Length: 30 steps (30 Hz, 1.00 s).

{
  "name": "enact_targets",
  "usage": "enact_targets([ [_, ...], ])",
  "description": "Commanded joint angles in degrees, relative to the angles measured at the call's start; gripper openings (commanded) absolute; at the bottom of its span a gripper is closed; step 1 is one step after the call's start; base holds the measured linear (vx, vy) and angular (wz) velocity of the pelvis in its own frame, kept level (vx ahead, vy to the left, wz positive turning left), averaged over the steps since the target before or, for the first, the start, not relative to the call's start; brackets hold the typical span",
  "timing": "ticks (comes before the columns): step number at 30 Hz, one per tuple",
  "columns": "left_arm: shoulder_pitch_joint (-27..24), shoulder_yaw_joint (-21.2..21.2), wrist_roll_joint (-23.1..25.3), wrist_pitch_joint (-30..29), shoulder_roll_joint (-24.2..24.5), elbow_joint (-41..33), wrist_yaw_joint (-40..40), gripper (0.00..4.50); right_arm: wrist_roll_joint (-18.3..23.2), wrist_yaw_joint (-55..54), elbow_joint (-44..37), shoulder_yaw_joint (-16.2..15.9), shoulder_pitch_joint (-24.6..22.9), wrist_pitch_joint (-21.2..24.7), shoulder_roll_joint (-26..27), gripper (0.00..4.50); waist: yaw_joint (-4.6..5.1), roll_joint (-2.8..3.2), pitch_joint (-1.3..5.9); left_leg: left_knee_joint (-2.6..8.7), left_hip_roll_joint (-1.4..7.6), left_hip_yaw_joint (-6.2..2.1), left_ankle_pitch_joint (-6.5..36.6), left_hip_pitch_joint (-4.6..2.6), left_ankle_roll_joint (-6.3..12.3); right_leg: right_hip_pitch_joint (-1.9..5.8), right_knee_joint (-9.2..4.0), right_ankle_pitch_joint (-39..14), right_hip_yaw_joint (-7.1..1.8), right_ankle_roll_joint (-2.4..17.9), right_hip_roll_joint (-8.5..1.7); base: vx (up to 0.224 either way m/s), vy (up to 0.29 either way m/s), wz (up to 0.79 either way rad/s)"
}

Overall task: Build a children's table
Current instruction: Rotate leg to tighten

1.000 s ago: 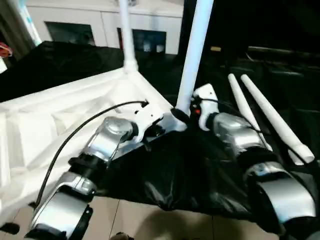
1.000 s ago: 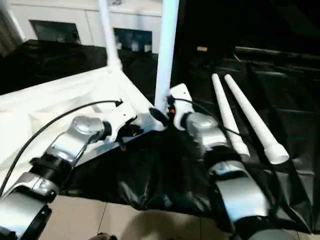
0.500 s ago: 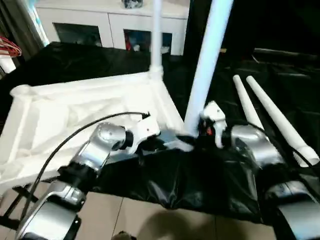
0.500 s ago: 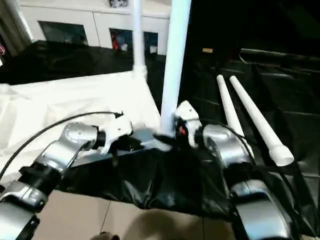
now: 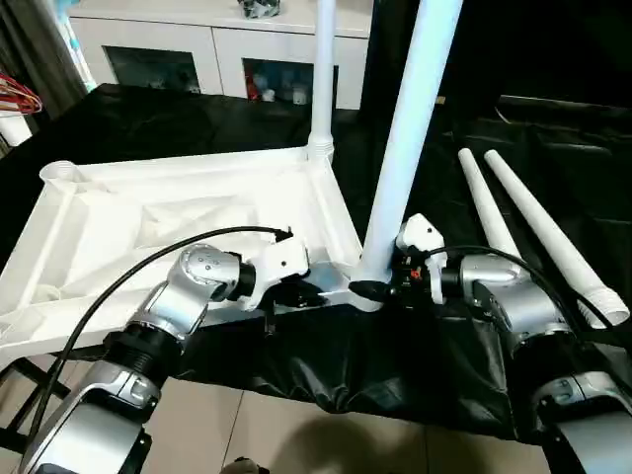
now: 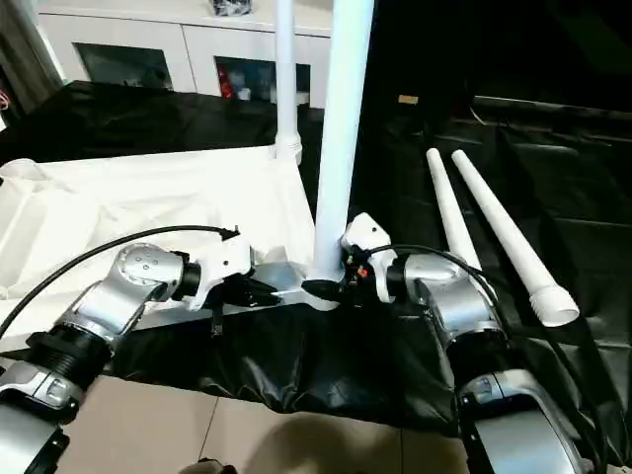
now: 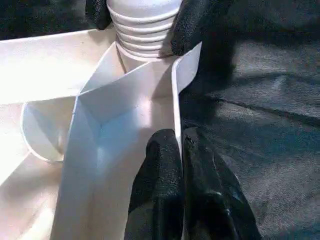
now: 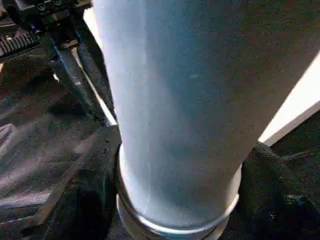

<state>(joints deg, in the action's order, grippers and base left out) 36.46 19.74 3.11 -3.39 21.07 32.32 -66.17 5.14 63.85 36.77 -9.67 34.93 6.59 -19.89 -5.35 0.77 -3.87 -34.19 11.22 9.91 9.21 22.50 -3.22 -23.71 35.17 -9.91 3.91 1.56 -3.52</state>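
The white tabletop (image 5: 148, 222) lies underside up on the black-draped table. One leg (image 5: 322, 79) stands in its far right corner socket. A second leg (image 5: 405, 148) stands upright at the near right corner. My right gripper (image 5: 371, 288) is closing on that leg's smooth base (image 7: 142, 27), with a black finger at each side. My left gripper (image 7: 181, 150) is shut on the tabletop's thin near rim (image 7: 175, 100), just left of that corner. Two loose legs (image 5: 494, 212) (image 5: 548, 237) lie side by side on the right.
The black cloth (image 5: 375, 365) hangs over the table's front edge above a tiled floor (image 5: 296, 434). A white cabinet (image 5: 197, 49) stands behind the table. A cable (image 5: 128, 286) loops over my left forearm.
The camera has tilted, so the whole picture has shifted. My right gripper's fingers have closed in on the near leg's base. The left gripper keeps its grip on the rim.
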Motion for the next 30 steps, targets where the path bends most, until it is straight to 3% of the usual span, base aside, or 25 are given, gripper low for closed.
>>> enact_targets([
  [1, 0.07, 0.48, -1.06, 1.67, -0.6, -2.45, -1.21, 0.0, 0.22, 0.35, -1.23, -1.12, -0.62, 0.74, -0.21, 2.79, 0.0, 0.24, 4.85, 3.56, 2.18, -0.42, 11.26, -1.3, 2.54, 3.53, -3.69, -7.25, -2.6, 13.79, -4.35, 0.0, 0.0, 0.0],
  [5, 0.49, -0.28, -0.13, 0.04, -1.97, -0.99, 2.87, 0.0, 0.33, -2.72, -0.63, -0.14, -1.42, 1.43, 1.55, 2.73, 0.05, 0.2, 4.73, 3.6, 2.15, -0.37, 11.82, -1.35, 2.32, 3.44, -3.88, -8.9, -2.65, 13.5, -4.47, 0.0, 0.0, 0.0],
  [10, 2.21, -1.67, 1.1, -2.73, -5.57, 2.21, 10.42, 0.0, -0.43, -14.22, 3.86, 2.75, -0.84, 1.54, 6.55, 2.73, 0.62, 0.16, 4.27, 4.01, 1.95, -0.6, 16.41, -2.03, 0.07, 3.15, -4.96, -18.01, -2.65, 11.52, -4.63, 0.0, 0.0, 0.0],
  [12, 4.31, -2.24, 2.34, -5.19, -8.75, 5.13, 16.64, 0.0, -1.29, -26.19, 9.82, 5.07, 1.35, 1.09, 10.77, 2.73, 1.0, 0.45, 4.15, 4.17, 1.83, -0.73, 17.44, -2.18, -0.89, 2.94, -5.16, -19.64, -2.62, 10.95, -4.57, 0.0, 0.0, 0.0],
  [14, 5.39, -2.76, 2.72, -6.39, -10.5, 6.51, 20.08, 0.0, -1.34, -32.21, 12.56, 6.39, 2.6, 1.08, 12.79, 2.73, 1.21, 0.31, 4.15, 4.25, 1.77, -0.86, 18.2, -2.19, -1.32, 3.07, -5.3, -21.18, -2.53, 10.44, -4.66, 0.0, 0.0, 0.0],
  [17, 6.76, -3.65, 2.74, -7.54, -13.38, 8.13, 24.89, 0.0, -1.64, -40.53, 15.89, 7.73, 4.57, 0.25, 15.59, 2.72, 1.5, 0.48, 4.38, 4.1, 1.68, -0.82, 17.23, -2.05, -0.91, 3.11, -5.32, -18.83, -2.67, 10.52, -4.7, 0.0, 0.0, 0.0],
  [21, 7.18, -3.46, 3.42, -7.79, -15.76, 8.78, 27.83, 0.0, -1.56, -43.81, 17.52, 8.49, 5.94, -1.57, 17.79, 2.72, 1.64, 0.38, 4.57, 4.0, 1.68, -0.68, 15.52, -1.81, 0.12, 3.29, -4.99, -14.54, -2.68, 11.52, -4.6, 0.0, 0.0, 0.0],
  [24, 7.0, -3.18, 3.58, -7.32, -15.93, 8.67, 27.64, 0.0, -1.57, -42.95, 17.42, 8.61, 5.93, -2.34, 17.89, 3.42, 1.63, 0.27, 4.65, 3.97, 1.69, -0.6, 14.44, -1.62, 1.04, 3.49, -4.72, -12.14, -2.66, 11.98, -4.5, 0.0, 0.0, 0.0],
  [30, 5.47, -2.26, 3.7, -3.72, -14.55, 7.91, 24.12, 0.0, -2.37, -38.78, 17.45, 8.13, 5.85, -5.13, 15.81, 3.81, 1.64, 0.38, 4.53, 4.03, 1.71, -0.66, 15.69, -1.56, 1.36, 3.55, -5.04, -14.6, -2.61, 11.54, -4.61, 0.0, 0.0, 0.0],
])
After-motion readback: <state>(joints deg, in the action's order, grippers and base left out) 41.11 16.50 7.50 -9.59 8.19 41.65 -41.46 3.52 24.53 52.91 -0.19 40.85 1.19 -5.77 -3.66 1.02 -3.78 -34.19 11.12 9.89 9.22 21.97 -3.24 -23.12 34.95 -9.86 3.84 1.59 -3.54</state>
